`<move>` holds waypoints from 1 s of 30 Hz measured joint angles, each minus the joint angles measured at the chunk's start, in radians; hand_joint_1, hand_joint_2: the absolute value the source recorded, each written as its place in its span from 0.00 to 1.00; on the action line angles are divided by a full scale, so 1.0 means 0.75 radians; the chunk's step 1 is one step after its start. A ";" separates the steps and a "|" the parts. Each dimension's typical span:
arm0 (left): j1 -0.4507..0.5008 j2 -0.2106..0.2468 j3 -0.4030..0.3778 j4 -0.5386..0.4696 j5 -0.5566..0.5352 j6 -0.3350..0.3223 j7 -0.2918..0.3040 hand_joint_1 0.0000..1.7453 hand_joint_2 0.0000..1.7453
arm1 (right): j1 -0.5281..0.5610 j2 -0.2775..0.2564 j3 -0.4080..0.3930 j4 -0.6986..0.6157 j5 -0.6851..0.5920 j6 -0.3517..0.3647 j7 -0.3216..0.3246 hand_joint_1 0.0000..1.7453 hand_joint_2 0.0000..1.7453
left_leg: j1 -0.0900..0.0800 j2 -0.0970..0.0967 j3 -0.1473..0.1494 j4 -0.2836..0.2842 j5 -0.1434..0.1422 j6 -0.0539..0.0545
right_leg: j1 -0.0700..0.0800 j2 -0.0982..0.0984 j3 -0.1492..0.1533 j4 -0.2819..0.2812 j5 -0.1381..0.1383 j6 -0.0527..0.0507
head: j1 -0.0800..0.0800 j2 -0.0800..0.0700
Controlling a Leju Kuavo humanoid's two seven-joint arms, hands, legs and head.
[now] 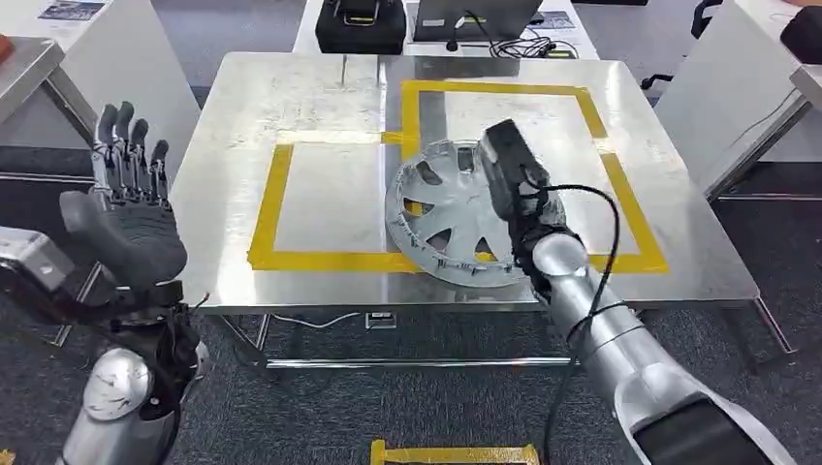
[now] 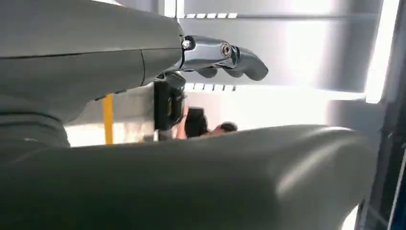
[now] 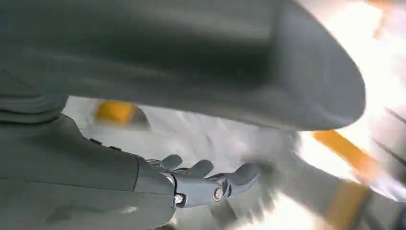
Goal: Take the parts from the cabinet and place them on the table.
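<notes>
Hubcap [image 1: 441, 218]: thin, stiff, light plastic; best gripped at rim.
Right hand [image 1: 514, 174]: open above hubcap, not holding it.
Left hand [image 1: 126, 208]: fingers apart, empty.

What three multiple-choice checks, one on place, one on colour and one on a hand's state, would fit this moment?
1. Where does the silver wheel cover lie?
A. On the floor
B. On the metal table, across the yellow tape
C. On the black case

2. What colour is the tape on the table?
A. Yellow
B. Red
C. Blue

3. How is the left hand?
A. Holding the wheel cover
B. Pressed flat on the table
C. Raised beside the table, fingers apart, holding nothing

Key: 1 B, the cover straddles the tape line near the table's front edge; 2 A, the taped outlines are yellow; 3 C, the head view shows it upright and empty.
</notes>
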 joint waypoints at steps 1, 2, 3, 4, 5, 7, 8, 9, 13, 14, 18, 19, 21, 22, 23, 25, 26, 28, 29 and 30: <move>0.001 0.000 0.005 -0.001 0.000 0.035 -0.017 0.00 0.00 | 0.020 -0.036 -0.021 -0.068 -0.001 -0.071 -0.016 0.00 0.00 | 0.000 -0.001 0.001 0.000 0.000 0.000 | 0.000 0.000 0.001 -0.001 0.000 0.000 | 0.001 0.000; 0.003 0.001 0.018 -0.005 0.003 0.067 -0.031 0.00 0.00 | 0.048 -0.089 -0.055 -0.158 -0.002 -0.147 -0.032 0.00 0.00 | 0.000 -0.002 0.002 0.000 0.000 0.000 | 0.000 -0.001 0.002 -0.002 0.000 0.000 | 0.002 0.000; 0.005 0.002 0.025 -0.009 0.003 0.080 -0.038 0.00 0.00 | 0.081 -0.133 -0.085 -0.239 -0.004 -0.188 -0.042 0.00 0.00 | 0.000 -0.002 0.001 0.000 0.000 0.000 | 0.000 -0.001 0.003 -0.002 0.000 0.000 | 0.004 0.000; 0.008 0.005 0.029 -0.012 -0.003 0.090 -0.038 0.00 0.00 | 0.116 -0.169 -0.112 -0.302 -0.009 -0.217 -0.050 0.00 0.00 | 0.000 -0.002 0.001 0.000 -0.001 0.000 | 0.000 -0.001 0.003 -0.002 0.000 0.000 | 0.005 0.000; 0.009 0.009 0.031 -0.016 -0.020 0.104 -0.036 0.00 0.00 | 0.152 -0.214 -0.146 -0.388 -0.021 -0.239 -0.060 0.00 0.00 | -0.001 -0.001 0.001 0.000 -0.001 0.000 | 0.000 -0.001 0.003 -0.002 0.000 0.000 | 0.006 0.000; 0.010 0.015 0.040 -0.023 -0.056 0.114 -0.031 0.00 0.00 | 0.226 -0.283 -0.212 -0.531 -0.055 -0.264 -0.084 0.00 0.00 | -0.002 0.000 0.001 0.000 -0.002 0.001 | -0.001 0.000 0.003 -0.003 0.000 0.000 | 0.006 0.000; 0.010 0.018 0.043 -0.026 -0.063 0.113 -0.028 0.00 0.00 | 0.260 -0.314 -0.243 -0.596 -0.083 -0.273 -0.090 0.00 0.00 | -0.002 0.001 0.002 0.000 -0.003 0.001 | -0.001 0.000 0.002 -0.004 0.000 0.001 | 0.006 0.000; 0.010 0.021 0.048 -0.031 -0.067 0.109 -0.028 0.00 0.00 | 0.300 -0.344 -0.275 -0.663 -0.117 -0.278 -0.094 0.00 0.00 | -0.001 0.001 0.002 0.000 -0.003 0.001 | -0.001 0.000 0.001 -0.005 -0.001 0.002 | 0.004 0.000; 0.027 0.035 0.066 -0.042 -0.051 0.050 -0.007 0.00 0.00 | 0.492 -0.470 -0.410 -0.910 -0.211 -0.324 -0.085 0.00 0.00 | -0.001 -0.002 0.002 -0.001 -0.003 0.000 | -0.001 -0.001 0.004 -0.005 -0.005 0.007 | 0.006 0.000; 0.035 0.039 0.069 -0.043 -0.044 0.032 -0.007 0.00 0.00 | 0.543 -0.500 -0.445 -0.969 -0.220 -0.331 -0.084 0.00 0.00 | -0.001 -0.001 0.002 -0.001 -0.003 0.000 | -0.001 -0.001 0.004 -0.005 -0.005 0.007 | 0.006 0.000; 0.039 0.056 0.096 -0.052 -0.043 -0.006 -0.009 0.00 0.00 | 0.706 -0.581 -0.574 -1.131 -0.233 -0.359 -0.103 0.00 0.00 | -0.001 0.001 0.003 -0.003 -0.004 -0.001 | -0.001 0.000 0.003 -0.005 -0.005 0.007 | 0.004 0.000; 0.039 0.057 0.099 -0.053 -0.044 -0.006 -0.008 0.00 0.00 | 0.724 -0.589 -0.589 -1.147 -0.234 -0.366 -0.108 0.00 0.00 | -0.001 0.001 0.003 -0.003 -0.004 -0.001 | -0.001 0.000 0.003 -0.005 -0.005 0.007 | 0.004 0.000; 0.044 0.064 0.113 -0.057 -0.054 0.005 -0.003 0.00 0.00 | 0.780 -0.613 -0.640 -1.196 -0.240 -0.394 -0.124 0.00 0.00 | -0.001 0.000 0.003 -0.003 -0.004 -0.001 | -0.001 0.000 0.004 -0.005 -0.005 0.007 | 0.005 0.000; 0.058 0.068 0.129 -0.063 -0.058 0.021 -0.001 0.00 0.00 | 0.822 -0.630 -0.680 -1.227 -0.243 -0.413 -0.131 0.00 0.00 | -0.001 0.000 0.004 -0.003 -0.005 -0.001 | -0.001 0.000 0.004 -0.005 -0.006 0.008 | 0.005 0.000; 0.082 0.075 0.151 -0.072 -0.059 0.041 0.000 0.00 0.00 | 0.874 -0.648 -0.731 -1.263 -0.249 -0.433 -0.135 0.00 0.00 | -0.001 0.000 0.004 -0.004 -0.005 -0.001 | -0.001 0.000 0.005 -0.005 -0.006 0.007 | 0.004 0.000; 0.130 0.090 0.201 -0.084 -0.057 0.068 -0.007 0.00 0.00 | 0.969 -0.675 -0.828 -1.314 -0.264 -0.446 -0.141 0.00 0.00 | -0.001 0.000 0.003 -0.005 -0.006 -0.001 | -0.001 0.000 0.005 -0.005 -0.007 0.007 | 0.004 0.000; 0.147 0.098 0.225 -0.089 -0.054 0.078 -0.012 0.00 0.00 | 1.006 -0.687 -0.872 -1.332 -0.273 -0.448 -0.143 0.00 0.00 | -0.001 0.000 0.004 -0.005 -0.007 0.000 | -0.001 0.000 0.004 -0.005 -0.007 0.007 | 0.004 0.000; 0.185 0.110 0.273 -0.101 -0.050 0.135 -0.018 0.00 0.00 | 1.089 -0.708 -0.963 -1.374 -0.269 -0.488 -0.143 0.00 0.00 | -0.001 0.001 0.005 -0.005 -0.009 0.000 | -0.001 0.000 0.005 -0.005 -0.008 0.007 | 0.003 0.000; 0.218 0.118 0.304 -0.109 -0.038 0.160 -0.023 0.00 0.00 | 1.144 -0.715 -1.006 -1.395 -0.275 -0.498 -0.146 0.00 0.00 | -0.001 0.000 0.006 -0.006 -0.009 0.000 | -0.001 0.000 0.006 -0.005 -0.009 0.006 | 0.004 0.000; 0.257 0.127 0.347 -0.119 -0.021 0.176 -0.034 0.00 0.00 | 1.203 -0.723 -1.076 -1.413 -0.291 -0.499 -0.154 0.00 0.00 | -0.001 0.000 0.007 -0.006 -0.010 0.000 | -0.001 0.000 0.007 -0.005 -0.011 0.006 | 0.004 0.000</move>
